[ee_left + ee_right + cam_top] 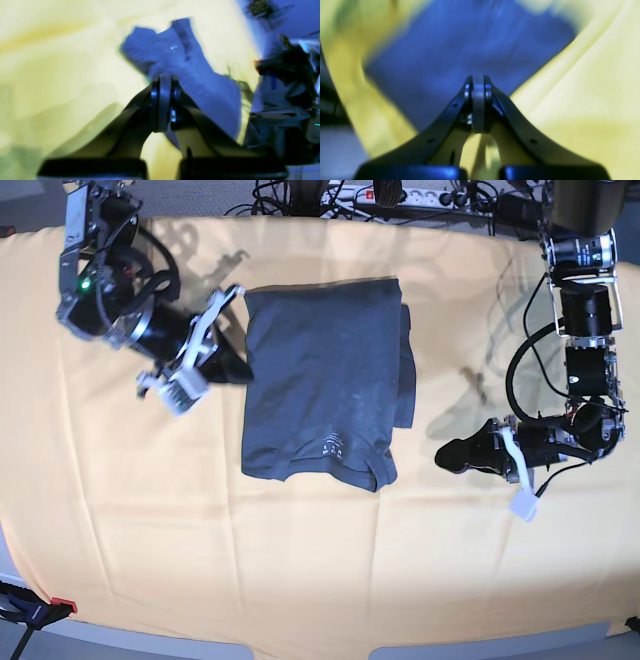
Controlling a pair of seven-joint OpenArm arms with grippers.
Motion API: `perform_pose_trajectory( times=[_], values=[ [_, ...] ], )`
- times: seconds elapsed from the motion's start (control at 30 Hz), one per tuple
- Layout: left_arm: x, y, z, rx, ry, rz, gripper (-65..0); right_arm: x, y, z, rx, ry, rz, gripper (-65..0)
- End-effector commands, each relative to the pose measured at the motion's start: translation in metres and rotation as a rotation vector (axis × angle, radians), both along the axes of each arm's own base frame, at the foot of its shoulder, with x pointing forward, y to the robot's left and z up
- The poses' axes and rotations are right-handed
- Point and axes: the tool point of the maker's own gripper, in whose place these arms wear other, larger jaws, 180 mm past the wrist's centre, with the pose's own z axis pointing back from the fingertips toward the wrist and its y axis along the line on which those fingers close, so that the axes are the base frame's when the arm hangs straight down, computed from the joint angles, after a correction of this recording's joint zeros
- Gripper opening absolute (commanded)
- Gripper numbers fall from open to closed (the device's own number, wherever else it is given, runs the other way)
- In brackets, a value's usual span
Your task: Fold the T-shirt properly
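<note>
You have one T-shirt (325, 380), folded, centre of the yellow-orange cloth (300, 570). Two grippers: left (445, 456) at 3 o'clock, right (243, 368) at 9, both pressed together, empty.

The T-shirt (325, 375) is a plain dark slate grey with a small white print (331, 445) inside the collar; both wrist views tint it a strong blue. The tabletop (320, 570) wears a pale yellow-orange cloth, unpatterned. Both arms are black with white parts near each gripper, and a green light (84, 282) glows on the right arm.
</note>
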Motion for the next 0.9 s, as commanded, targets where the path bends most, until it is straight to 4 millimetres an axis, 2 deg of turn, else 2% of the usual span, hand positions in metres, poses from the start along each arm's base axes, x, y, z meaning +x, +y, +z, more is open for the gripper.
perform_pose_trajectory(
  times=[0.0, 0.13, 0.3, 0.33, 0.47, 0.6, 0.73, 0.87],
  values=[
    [0.005, 0.003, 0.025, -0.041, -0.058, -0.012, -65.0, 0.007, -0.002, 0.021, 0.043, -0.064, 0.005, -65.0],
    [0.003, 0.004, 0.025, -0.044, -0.055, -0.014, -65.0, 0.01, -0.028, 0.048, 0.149, -0.098, -0.032, -65.0],
    [0.003, 0.004, 0.025, -0.045, -0.051, -0.012, -65.0, -0.007, -0.069, 0.076, 0.273, -0.084, -0.059, -65.0],
    [0.004, 0.005, 0.025, -0.048, -0.038, -0.005, -65.0, -0.013, -0.078, 0.076, 0.272, -0.069, -0.063, -65.0],
    [0.005, 0.014, 0.026, -0.042, 0.006, 0.029, -65.0, -0.036, -0.121, 0.051, 0.152, 0.029, -0.177, -65.0],
    [0.004, 0.029, 0.031, 0.001, -0.009, 0.04, -65.0, -0.059, -0.149, 0.037, 0.094, 0.099, -0.26, -65.0],
    [-0.001, 0.05, 0.039, 0.065, -0.022, 0.06, -65.0, -0.083, -0.169, 0.025, 0.049, 0.17, -0.322, -65.0],
    [-0.017, 0.071, 0.05, 0.138, -0.065, 0.083, -65.0, -0.107, -0.184, 0.015, 0.016, 0.24, -0.374, -65.0]
  ],
)
